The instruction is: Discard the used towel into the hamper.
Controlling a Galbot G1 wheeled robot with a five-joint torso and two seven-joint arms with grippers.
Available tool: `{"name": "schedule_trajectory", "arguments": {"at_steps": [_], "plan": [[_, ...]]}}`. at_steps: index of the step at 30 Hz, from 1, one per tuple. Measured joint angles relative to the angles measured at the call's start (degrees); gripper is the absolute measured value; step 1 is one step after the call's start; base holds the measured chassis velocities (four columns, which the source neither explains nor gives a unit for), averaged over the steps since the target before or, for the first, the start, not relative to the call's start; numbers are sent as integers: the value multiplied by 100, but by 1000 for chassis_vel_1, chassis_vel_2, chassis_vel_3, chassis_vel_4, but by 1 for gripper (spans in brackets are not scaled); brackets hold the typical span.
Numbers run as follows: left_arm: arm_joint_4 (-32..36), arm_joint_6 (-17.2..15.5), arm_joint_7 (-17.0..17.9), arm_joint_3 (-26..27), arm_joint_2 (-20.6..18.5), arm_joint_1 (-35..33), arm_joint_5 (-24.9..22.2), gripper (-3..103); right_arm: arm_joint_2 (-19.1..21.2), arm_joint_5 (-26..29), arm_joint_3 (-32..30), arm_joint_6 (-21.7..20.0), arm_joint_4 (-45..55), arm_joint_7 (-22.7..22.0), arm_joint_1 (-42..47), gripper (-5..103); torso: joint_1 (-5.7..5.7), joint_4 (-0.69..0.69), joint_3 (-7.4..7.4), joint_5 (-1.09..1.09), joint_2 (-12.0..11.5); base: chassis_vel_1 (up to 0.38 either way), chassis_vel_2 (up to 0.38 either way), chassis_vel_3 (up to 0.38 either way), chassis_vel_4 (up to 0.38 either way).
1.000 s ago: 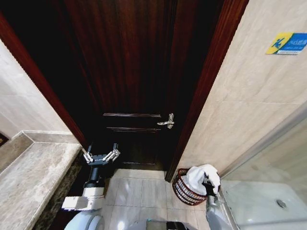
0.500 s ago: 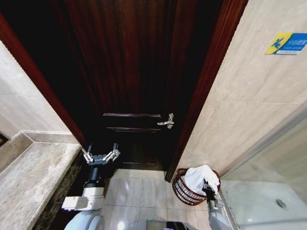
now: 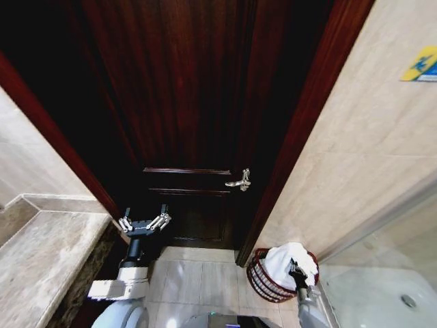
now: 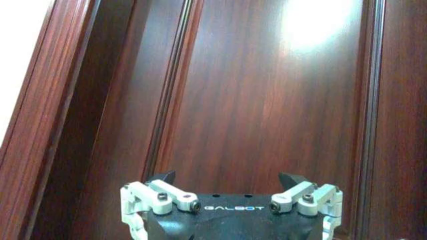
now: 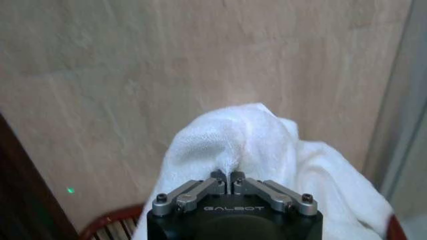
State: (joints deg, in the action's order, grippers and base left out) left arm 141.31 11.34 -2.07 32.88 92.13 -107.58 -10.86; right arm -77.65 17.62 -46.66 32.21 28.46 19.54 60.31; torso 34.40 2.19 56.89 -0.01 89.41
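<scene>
Towel (image 3: 287, 262) is seen heaped in the hamper (image 3: 263, 277) on the tiled floor (image 3: 198, 277), lower right, apparently pinched by the right gripper (image 5: 229, 178); the left gripper (image 3: 144, 222) is held spread before the door (image 3: 184, 102)

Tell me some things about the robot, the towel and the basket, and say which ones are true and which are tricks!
1. The right gripper is pinched shut on the white towel. True.
2. The towel lies flat on the floor tiles. False: it is bunched up over the hamper, held from above.
3. The left gripper is open and holds nothing, up in front of the dark wooden door. True.
4. The hamper stands in the middle of the marble counter. False: it stands on the floor by the door frame, against the tiled wall.
5. The door has a silver handle. True.
</scene>
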Motion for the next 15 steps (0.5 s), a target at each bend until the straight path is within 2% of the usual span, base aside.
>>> {"name": "schedule_trajectory", "arguments": {"at_steps": [4,8,13,15], "plan": [[0,0,0,0,0,-1,0,100,88,-96,-8,-267,-223,0,-95,2,-8,0,-3,1,3,0,0,0,0],[0,0,0,0,0,-1,0,100,224,-133,-8,-726,-670,104,-304,2,-8,-1,-3,2,3,0,0,0,0],[0,0,0,0,0,-1,0,100,312,-138,-9,-1034,-978,234,-535,2,-4,0,-1,2,2,0,0,0,0],[0,0,0,0,0,-1,0,100,376,-299,-9,-1393,-1073,289,-684,2,-3,0,-1,2,2,0,0,0,0]]}}
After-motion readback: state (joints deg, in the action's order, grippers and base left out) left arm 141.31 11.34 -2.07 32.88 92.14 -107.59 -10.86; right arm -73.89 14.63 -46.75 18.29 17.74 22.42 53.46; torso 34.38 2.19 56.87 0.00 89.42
